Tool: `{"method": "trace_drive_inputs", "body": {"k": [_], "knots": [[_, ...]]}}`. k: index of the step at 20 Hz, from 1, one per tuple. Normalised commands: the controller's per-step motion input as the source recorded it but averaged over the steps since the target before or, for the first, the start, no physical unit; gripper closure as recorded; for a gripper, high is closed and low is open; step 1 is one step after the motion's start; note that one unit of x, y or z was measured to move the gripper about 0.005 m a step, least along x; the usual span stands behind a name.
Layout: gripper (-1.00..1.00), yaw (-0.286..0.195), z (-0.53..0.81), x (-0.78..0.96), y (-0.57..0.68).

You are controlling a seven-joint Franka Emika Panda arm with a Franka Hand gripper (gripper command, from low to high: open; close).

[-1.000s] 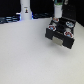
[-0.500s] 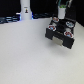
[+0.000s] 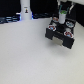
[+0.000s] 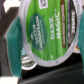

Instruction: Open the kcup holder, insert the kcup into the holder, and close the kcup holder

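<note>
Kcup (image 4: 44, 34) sits between the tool's (image 4: 44, 37) 2 teal fingers (image 4: 12, 47) in our wrist view: we read it as gripped, tool closed down to the pod's width. The round lid fills most of that view, green with white rim, printed "GREEN MOUNTAIN" and "DARK MAGIC". It looks tilted across the frame. Contact on the far finger we can't confirm, it's mostly off the picture edge.

Kcup holder (image 3: 61, 34) is the black box near the far edge of the table (image 3: 30, 57), toward the exterior view's right. Its sliding tray looks pulled out, we see round pod slots on top. At least 1 slot holds a red-topped pod (image 3: 67, 33), others show dark or light tops, too blurry to count. In the wrist view, another pod (image 4: 26, 60) with a dark top shows just beside the held kcup, below its rim.

In the exterior view the tool (image 3: 63, 14) hangs right over the far end of the holder, green of the kcup (image 3: 63, 10) faintly visible at it. We can't tell if the kcup touches the tray.

White bottle-like object (image 3: 24, 10) stands at the far edge of the table, well apart from the holder, toward the exterior view's left.
</note>
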Motion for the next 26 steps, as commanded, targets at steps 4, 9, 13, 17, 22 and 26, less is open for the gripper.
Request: {"method": "trace_drive_inputs", "body": {"k": [4,9,13,17,22,26], "knots": [[1.0,0.006,-0.21,0.06,0.0],[1.0,0.004,-0.18,0.08,-0.01],[1.0,0.0,-0.16,0.07,0.02],[1.0,0.004,-0.14,0.03,0.0],[1.0,0.008,-0.18,0.05,0.06],[1.0,0.019,-0.2,0.11,0.12]]}}
